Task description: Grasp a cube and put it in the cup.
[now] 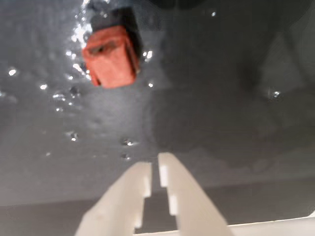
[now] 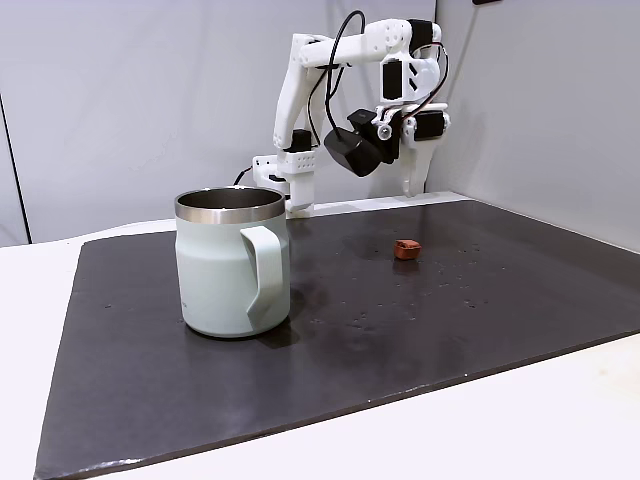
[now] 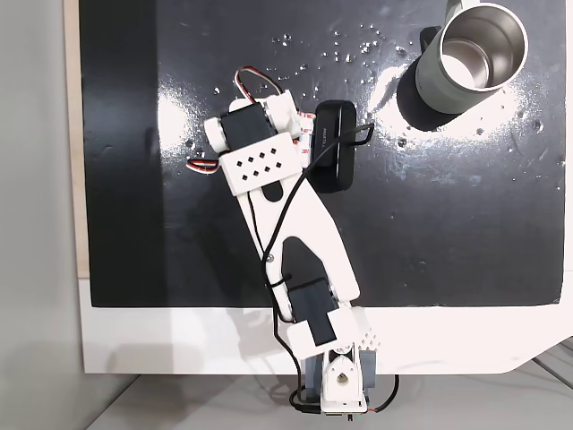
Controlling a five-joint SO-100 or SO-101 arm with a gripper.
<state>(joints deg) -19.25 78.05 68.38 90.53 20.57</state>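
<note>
Fingers (image 1: 158,162) nearly closed, empty, high above the dark surface (image 2: 480,300); cube (image 1: 110,56) lies ahead-left, well apart from the cup (image 2: 232,265): open wide, centre over it, then descend.

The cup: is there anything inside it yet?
Nothing shows inside the cup: the fixed view from above shows bare steel down to its bottom, partly shaded. The cube lies on the mat, apart from it.
</note>
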